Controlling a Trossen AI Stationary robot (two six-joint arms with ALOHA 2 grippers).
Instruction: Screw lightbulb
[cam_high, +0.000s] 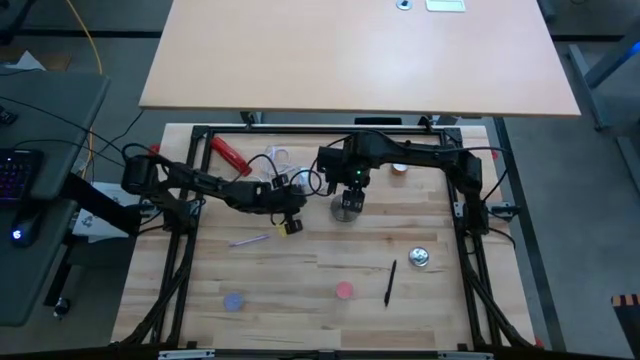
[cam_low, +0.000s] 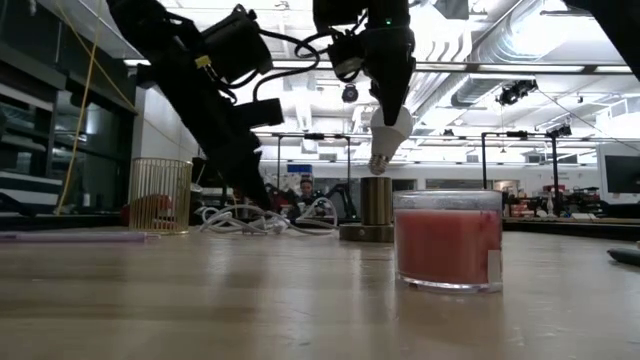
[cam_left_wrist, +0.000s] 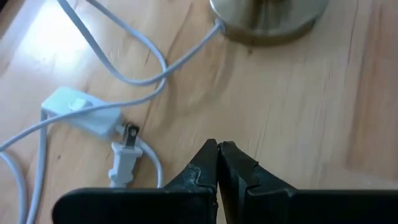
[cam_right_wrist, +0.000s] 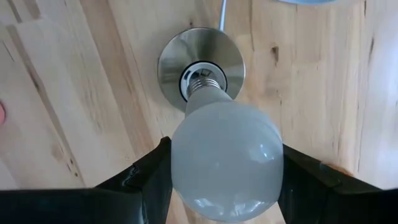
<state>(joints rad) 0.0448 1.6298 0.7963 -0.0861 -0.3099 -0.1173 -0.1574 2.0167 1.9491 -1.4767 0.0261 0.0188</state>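
Frosted glass fills the right wrist view: the lightbulb (cam_right_wrist: 227, 158) sits clamped by its globe between the two dark fingers (cam_right_wrist: 146, 180) of the right end effector (cam_right_wrist: 224, 177), screw base pointing down at the socket stand (cam_right_wrist: 200, 68) on the bench (cam_right_wrist: 74, 93). I judge the bulb light, rigid and brittle, with a smooth rounded skin that could slip or twist in the pads; the widest part of the globe, where it is held now, looks the right place to grip, firmly enough to turn without crushing. The metal thread should be left free for the socket.

That wrist view shows the thread tip lined up over the socket opening, yet it cannot tell whether the two are touching. From the low view the bulb (cam_low: 390, 135) hangs tilted just above the stand (cam_low: 376, 208), with no clear gap between them, and a pink-filled clear cup (cam_low: 448, 240) stands close to the camera. The high view places both arms at once, the right end effector (cam_high: 350, 183) over the stand (cam_high: 347, 208). The left end effector (cam_left_wrist: 217, 163), fingers pressed together and holding nothing, rests low beside a white cord and plug (cam_left_wrist: 124, 158), seen properly only in its own wrist view.
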